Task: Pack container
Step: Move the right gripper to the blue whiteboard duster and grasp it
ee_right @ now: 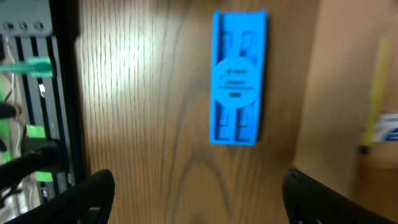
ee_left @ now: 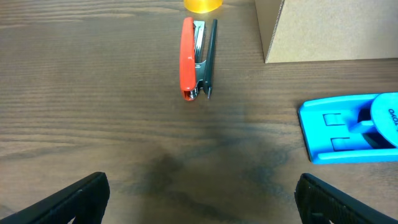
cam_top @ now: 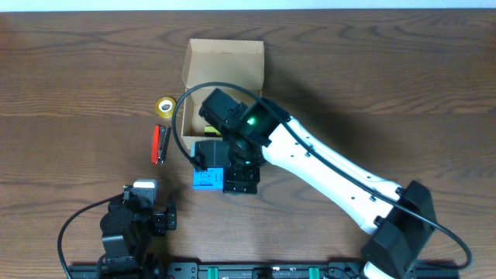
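The small tan-brown cardboard box (cam_top: 225, 54) stands open on the far middle of the brown wooden table (cam_top: 387, 93). The right arm hides much of its inside. Something yellowish shows within, in the overhead and right wrist views, but it is too blurred to name, so at most a little packing seems done.

Three things lie outside the box:
- A flat blue rectangular plastic item (ee_right: 238, 78) lies just beside its near wall.
- A red and metal stapler (ee_left: 196, 59) lies to the left.
- A small yellow tape roll (cam_top: 164, 107) lies just beyond the stapler, near the box's left wall.

The right pincer (ee_right: 199, 186) hovers over the blue item, released and holding nothing, so I judge that item to be next in line. The left pincer (ee_left: 202, 186) is likewise spread wide and empty at the near left, facing the stapler from well apart.

By my reckoning most of the task remains: these three items have yet to go in, and the box has yet to be closed.
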`<state>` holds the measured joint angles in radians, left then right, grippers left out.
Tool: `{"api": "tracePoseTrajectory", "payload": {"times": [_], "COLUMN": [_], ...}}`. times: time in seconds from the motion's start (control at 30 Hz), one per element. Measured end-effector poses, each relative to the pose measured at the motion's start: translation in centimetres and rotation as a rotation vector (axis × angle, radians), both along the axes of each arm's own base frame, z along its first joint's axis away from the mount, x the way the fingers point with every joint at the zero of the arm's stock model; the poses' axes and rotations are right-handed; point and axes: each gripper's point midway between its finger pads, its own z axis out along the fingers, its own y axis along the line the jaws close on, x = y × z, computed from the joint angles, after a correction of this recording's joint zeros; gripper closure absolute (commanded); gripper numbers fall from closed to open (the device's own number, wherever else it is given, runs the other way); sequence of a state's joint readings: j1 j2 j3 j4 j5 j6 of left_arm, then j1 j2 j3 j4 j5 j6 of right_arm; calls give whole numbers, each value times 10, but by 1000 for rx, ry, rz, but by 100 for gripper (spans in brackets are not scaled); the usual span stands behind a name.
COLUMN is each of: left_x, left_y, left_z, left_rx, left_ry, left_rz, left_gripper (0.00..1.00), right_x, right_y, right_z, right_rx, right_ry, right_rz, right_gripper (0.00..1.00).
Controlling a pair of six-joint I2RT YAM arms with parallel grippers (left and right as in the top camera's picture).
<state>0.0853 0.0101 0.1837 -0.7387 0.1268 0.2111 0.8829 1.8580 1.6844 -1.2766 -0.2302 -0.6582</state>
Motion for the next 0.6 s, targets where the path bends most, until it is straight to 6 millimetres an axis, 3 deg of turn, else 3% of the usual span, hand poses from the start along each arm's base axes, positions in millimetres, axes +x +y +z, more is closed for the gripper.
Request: {"api": "tracePoseTrajectory", "payload": {"times": [0.23, 0.6], "left_x": [0, 0], "left_y": [0, 0], "left_z": [0, 0], "left_rx": [0, 0], "left_ry": [0, 0], "left_rz": [0, 0], "left_gripper": [5, 5], "right_x": [-7, 5], "right_y": [-5, 17], "right_z": [-36, -61], "right_rx": [-21, 69], "right_ry": [24, -59], "right_rz": [14, 32], "right_gripper": [11, 11]}}
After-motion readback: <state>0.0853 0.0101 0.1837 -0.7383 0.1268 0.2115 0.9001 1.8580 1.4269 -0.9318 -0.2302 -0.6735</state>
